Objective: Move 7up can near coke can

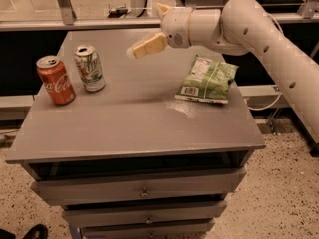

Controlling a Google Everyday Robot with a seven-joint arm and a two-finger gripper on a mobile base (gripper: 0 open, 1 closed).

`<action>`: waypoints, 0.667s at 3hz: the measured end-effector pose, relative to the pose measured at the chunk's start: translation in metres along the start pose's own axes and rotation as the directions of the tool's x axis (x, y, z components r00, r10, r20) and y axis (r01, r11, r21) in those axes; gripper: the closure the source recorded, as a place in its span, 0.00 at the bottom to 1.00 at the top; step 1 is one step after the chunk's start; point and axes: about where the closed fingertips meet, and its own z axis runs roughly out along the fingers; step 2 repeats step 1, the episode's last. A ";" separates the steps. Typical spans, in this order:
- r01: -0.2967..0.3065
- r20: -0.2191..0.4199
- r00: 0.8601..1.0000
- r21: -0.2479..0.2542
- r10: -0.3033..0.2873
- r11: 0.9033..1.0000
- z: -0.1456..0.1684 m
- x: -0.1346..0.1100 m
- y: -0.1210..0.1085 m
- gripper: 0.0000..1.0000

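Grey desk (pixel 134 128) carries it all. Green snack bag (pixel 207 78) lies right. End effector (pixel 144 30) hovers far-centre, spread wide, empty. 7up can (pixel 89 68) stands upright far-left, just beside coke can (pixel 56 80), so it looks placed. Best retreat: high, clear of both cans.

— What is shiny here?
— The 7up can (pixel 89 68) and the coke can (pixel 56 80): smooth, shiny metal. The snack bag (pixel 208 78) looks like crinkly, shiny plastic.
— And the gripper (pixel 145 30) above the table (pixel 134 128)?
— Smooth, matt plastic. The table top is dull and smooth.
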 end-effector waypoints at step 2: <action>0.003 0.005 1.000 0.020 -0.003 1.000 -0.001 -0.002 -0.006 0.00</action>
